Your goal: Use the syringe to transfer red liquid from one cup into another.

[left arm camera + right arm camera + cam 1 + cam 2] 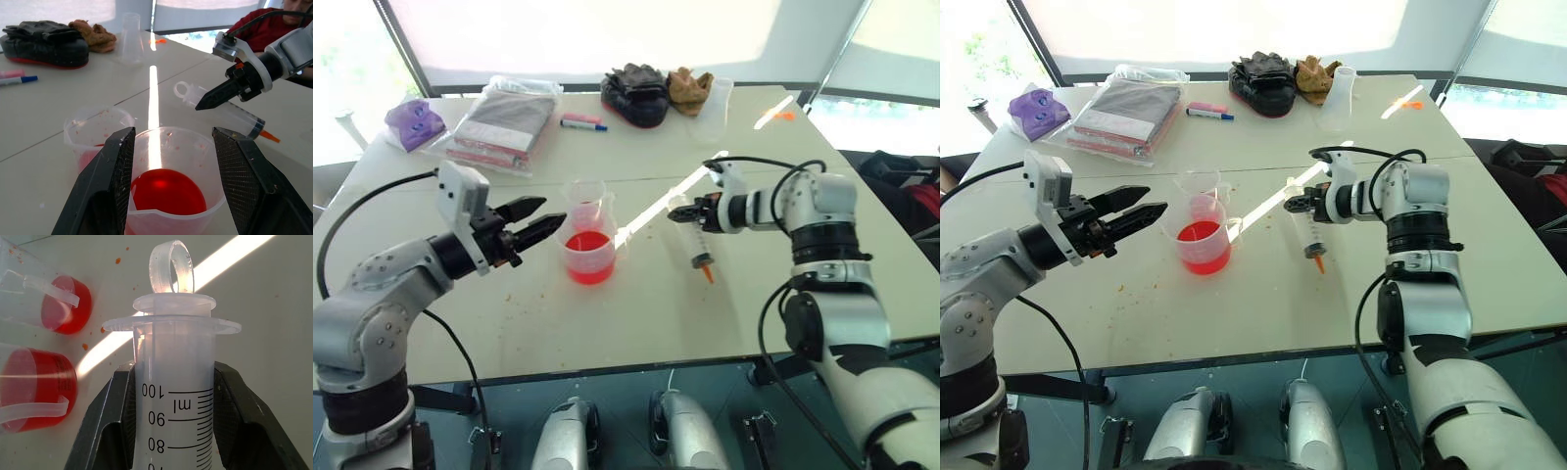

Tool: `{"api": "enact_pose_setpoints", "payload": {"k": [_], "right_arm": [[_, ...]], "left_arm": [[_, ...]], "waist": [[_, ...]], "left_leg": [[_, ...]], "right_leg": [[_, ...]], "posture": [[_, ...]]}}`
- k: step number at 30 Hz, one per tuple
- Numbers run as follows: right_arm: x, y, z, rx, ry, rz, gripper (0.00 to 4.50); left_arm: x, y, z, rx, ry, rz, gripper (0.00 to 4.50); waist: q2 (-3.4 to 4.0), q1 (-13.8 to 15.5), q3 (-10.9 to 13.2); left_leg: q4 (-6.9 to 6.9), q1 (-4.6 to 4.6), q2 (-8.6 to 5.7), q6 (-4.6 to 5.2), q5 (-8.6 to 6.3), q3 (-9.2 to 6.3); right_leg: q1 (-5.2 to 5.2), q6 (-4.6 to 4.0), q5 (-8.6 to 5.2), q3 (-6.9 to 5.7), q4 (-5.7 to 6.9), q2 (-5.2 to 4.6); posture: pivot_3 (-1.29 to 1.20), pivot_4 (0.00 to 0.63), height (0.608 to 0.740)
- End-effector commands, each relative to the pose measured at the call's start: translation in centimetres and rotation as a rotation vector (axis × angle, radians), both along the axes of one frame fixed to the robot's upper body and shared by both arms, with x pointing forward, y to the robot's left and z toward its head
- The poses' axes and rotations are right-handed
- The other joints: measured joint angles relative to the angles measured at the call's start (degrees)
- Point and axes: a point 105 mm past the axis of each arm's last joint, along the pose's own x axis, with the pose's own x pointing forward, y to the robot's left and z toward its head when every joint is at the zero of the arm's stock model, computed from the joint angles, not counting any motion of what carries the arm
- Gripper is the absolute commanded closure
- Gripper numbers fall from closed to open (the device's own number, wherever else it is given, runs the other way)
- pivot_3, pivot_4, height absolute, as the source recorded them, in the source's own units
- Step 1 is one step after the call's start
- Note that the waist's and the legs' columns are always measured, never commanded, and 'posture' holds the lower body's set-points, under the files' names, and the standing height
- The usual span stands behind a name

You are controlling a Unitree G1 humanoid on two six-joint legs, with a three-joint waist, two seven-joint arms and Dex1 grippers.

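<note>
Reading only on the syringe [173,396] barrel: the black scale showing "100", "90" and "80", with "ml" printed beside the 100 mark and fine graduation lines next to them, all turned upside down; finding no other readable text anywhere else

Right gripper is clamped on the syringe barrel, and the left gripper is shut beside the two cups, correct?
Not quite. The right gripper is clamped on the syringe barrel, but the left gripper is open, its fingers spread before the cups, as the left wrist view shows.
</note>
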Motion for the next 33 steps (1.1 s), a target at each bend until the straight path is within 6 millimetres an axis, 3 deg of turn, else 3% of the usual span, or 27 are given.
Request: {"api": "enact_pose_setpoints", "payload": {"k": [1, 8, 14, 22, 27, 31, 33], "right_arm": [[0.7, 0.1, 0.8, 0.018, -0.038, -0.055, 3.02], [2.2, -0.8, -2.3, -0.072, -0.042, -0.164, 3.02], [3.0, -1.5, -2.8, -0.113, -0.092, -0.209, 0.21], [2.6, -3.0, -0.3, -0.181, -0.225, -0.162, 0.09], [-1.1, -3.2, 5.1, -0.06, -0.421, 0.002, 0.09], [-5.0, -2.8, 8.1, 0.038, -0.528, 0.15, 0.09], [-7.7, -3.1, 8.5, 0.039, -0.593, 0.237, 0.09]], "left_arm": [[-0.5, -0.2, 1.0, -0.006, -0.054, 0.005, 1.92], [-0.3, -0.5, 0.8, -0.005, -0.049, 0.008, 1.92], [-0.5, -0.4, 0.8, -0.009, -0.046, 0.014, 1.92], [-0.7, 0.4, 0.6, -0.005, -0.028, 0.035, 1.92], [-1.4, 1.3, 0.3, 0.001, 0.007, 0.045, 1.92], [-2.1, 1.9, 0.0, -0.013, 0.043, 0.052, 1.92], [-2.6, 2.4, -0.4, 0.005, 0.068, 0.056, 1.92]], "waist": [[0.0, 0.35, 0.0], [0.0, 0.98, 0.0], [-0.06, 0.98, -0.07], [-0.06, 1.15, -0.06], [-0.02, 1.07, -0.04], [-0.02, 0.99, -0.04], [-0.03, 1.14, -0.04]], "left_leg": [[0.0, -0.01, -0.01, 0.0, 0.0, 0.0], [0.0, -0.01, -0.05, 0.02, -0.01, 0.0], [0.01, 0.08, -0.05, 0.02, -0.01, -0.05], [0.0, 0.02, -0.05, 0.02, -0.01, -0.06], [-0.05, -0.01, -0.04, 0.02, -0.03, -0.04], [-0.07, -0.01, 0.04, 0.01, -0.04, -0.03], [-0.09, 0.0, 0.05, 0.0, -0.05, -0.05]], "right_leg": [[0.01, 0.0, 0.0, 0.0, -0.02, -0.01], [0.04, -0.01, 0.0, 0.0, -0.09, -0.04], [0.14, -0.01, -0.01, -0.01, -0.08, -0.02], [0.11, -0.15, -0.1, -0.03, -0.15, -0.05], [0.02, -0.15, -0.12, -0.03, -0.16, -0.07], [-0.02, -0.17, -0.12, -0.03, -0.17, -0.02], [-0.01, -0.23, -0.17, -0.06, -0.18, -0.01]], "posture": [[0.0, 0.15, 0.74], [0.0, 0.15, 0.74], [0.0, 0.15, 0.74], [0.0, 0.15, 0.74], [0.0, 0.15, 0.74], [0.0, 0.15, 0.74], [0.0, 0.15, 0.74]]}}
